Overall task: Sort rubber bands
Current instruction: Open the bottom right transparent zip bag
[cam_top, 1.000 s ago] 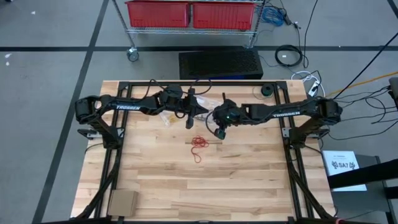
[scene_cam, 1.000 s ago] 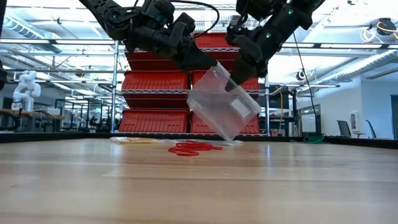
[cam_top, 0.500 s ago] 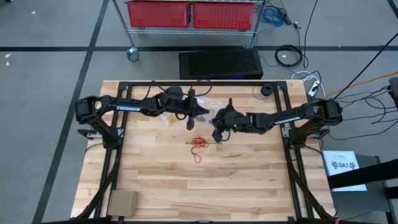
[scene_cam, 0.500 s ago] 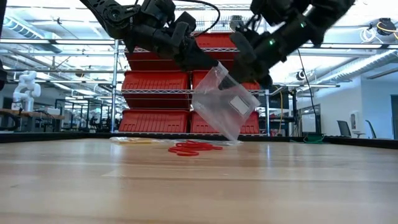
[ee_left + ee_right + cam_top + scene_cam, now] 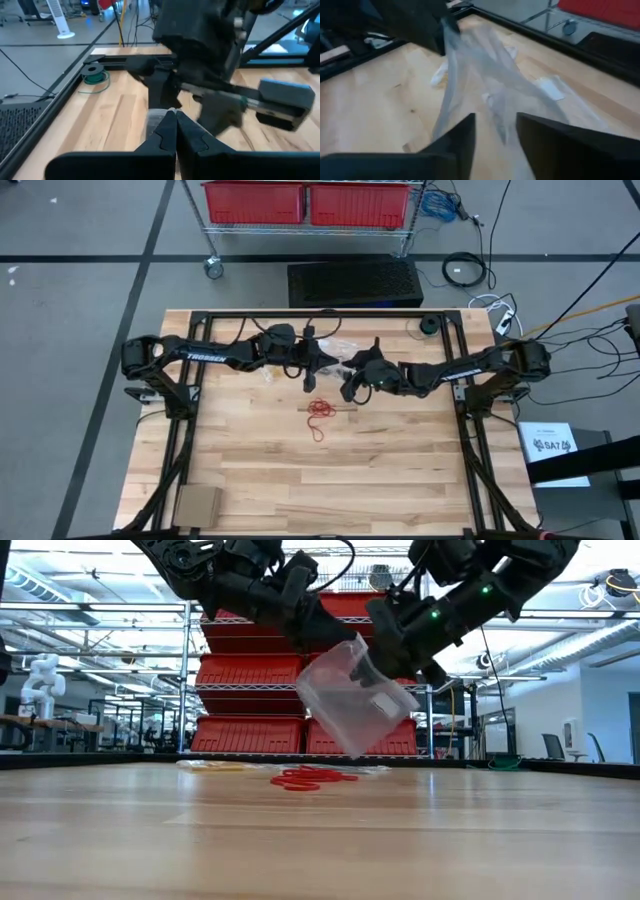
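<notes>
Rubber bands [image 5: 320, 411] lie in a loose red heap on the bare wood a little below the middle of the high view, just below where the two arms meet; in the low view the same heap [image 5: 312, 778] sits on the table under a clear plastic bag [image 5: 352, 696] held up in the air. The left gripper [image 5: 322, 632] is clenched on the bag's upper edge. The right gripper [image 5: 495, 131] has its fingers parted around the bag's side, not clearly gripping. Another clear bag with yellowish contents [image 5: 266, 370] lies flat near the left arm (its contents are too small to name). Judging from this, sorting is at an early stage: no band looks bagged yet.
</notes>
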